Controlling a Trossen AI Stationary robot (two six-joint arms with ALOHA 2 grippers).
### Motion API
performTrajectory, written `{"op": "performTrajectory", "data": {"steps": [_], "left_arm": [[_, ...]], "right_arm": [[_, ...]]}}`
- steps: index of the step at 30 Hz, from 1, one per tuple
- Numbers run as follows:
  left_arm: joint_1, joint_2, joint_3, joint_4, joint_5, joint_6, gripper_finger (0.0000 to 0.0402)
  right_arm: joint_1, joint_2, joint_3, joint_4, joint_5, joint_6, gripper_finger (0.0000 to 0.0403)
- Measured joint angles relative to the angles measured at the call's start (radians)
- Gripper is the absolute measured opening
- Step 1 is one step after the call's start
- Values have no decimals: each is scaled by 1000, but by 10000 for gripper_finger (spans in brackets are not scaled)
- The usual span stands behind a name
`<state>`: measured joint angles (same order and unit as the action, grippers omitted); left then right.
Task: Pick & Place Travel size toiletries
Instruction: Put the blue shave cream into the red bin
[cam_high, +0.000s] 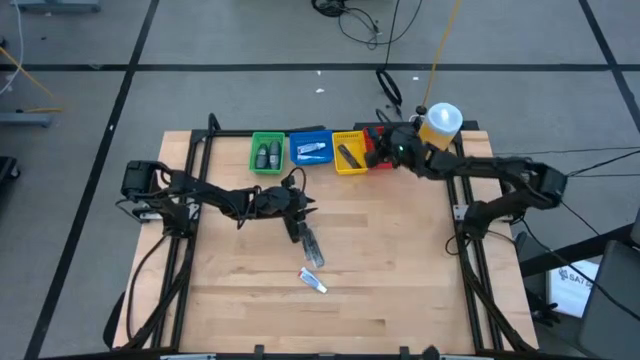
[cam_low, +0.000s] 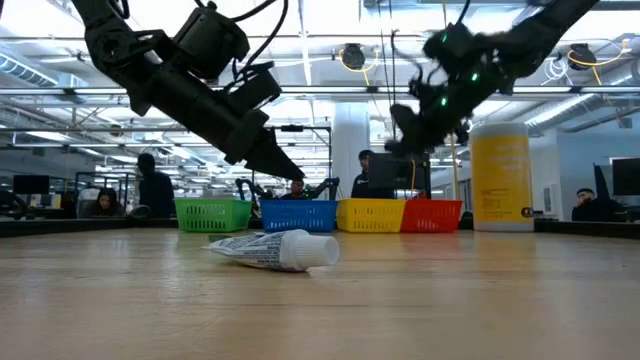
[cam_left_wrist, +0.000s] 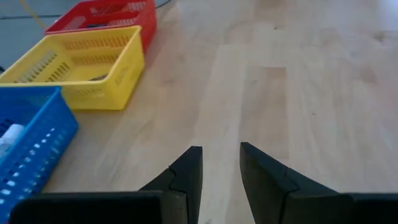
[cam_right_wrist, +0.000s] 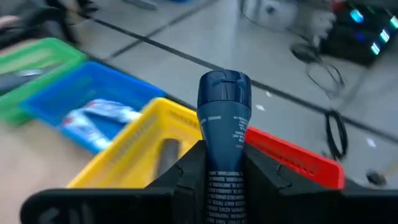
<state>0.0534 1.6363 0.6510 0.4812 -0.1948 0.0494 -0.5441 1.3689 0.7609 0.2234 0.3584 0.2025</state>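
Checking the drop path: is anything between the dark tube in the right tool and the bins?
Nothing visible. The right tool grips the dark blue tube above the yellow bin and red bin.

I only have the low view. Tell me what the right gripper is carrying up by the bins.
Observer: The right gripper is shut on a dark blue plastic bottle with a round cap. The cap end sticks out past the fingers.
Operator: Say which bin it is over.
Observer: From above, it hangs over the red mesh plastic bin, right next to the yellow mesh plastic bin.
Operator: Report what the yellow one holds.
Observer: One dark, stick-shaped item lies inside it.
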Motion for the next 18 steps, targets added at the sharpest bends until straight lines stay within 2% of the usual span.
{"op": "performTrajectory", "data": {"steps": [7, 18], "left_arm": [[17, 0, 0, -17, 0, -15, 106], [17, 0, -13, -44, 2, -32, 106]], "right_arm": [[-82, 169, 51, -16, 3, 81, 59], [-113, 252, 53, -45, 2, 176, 55]]}}
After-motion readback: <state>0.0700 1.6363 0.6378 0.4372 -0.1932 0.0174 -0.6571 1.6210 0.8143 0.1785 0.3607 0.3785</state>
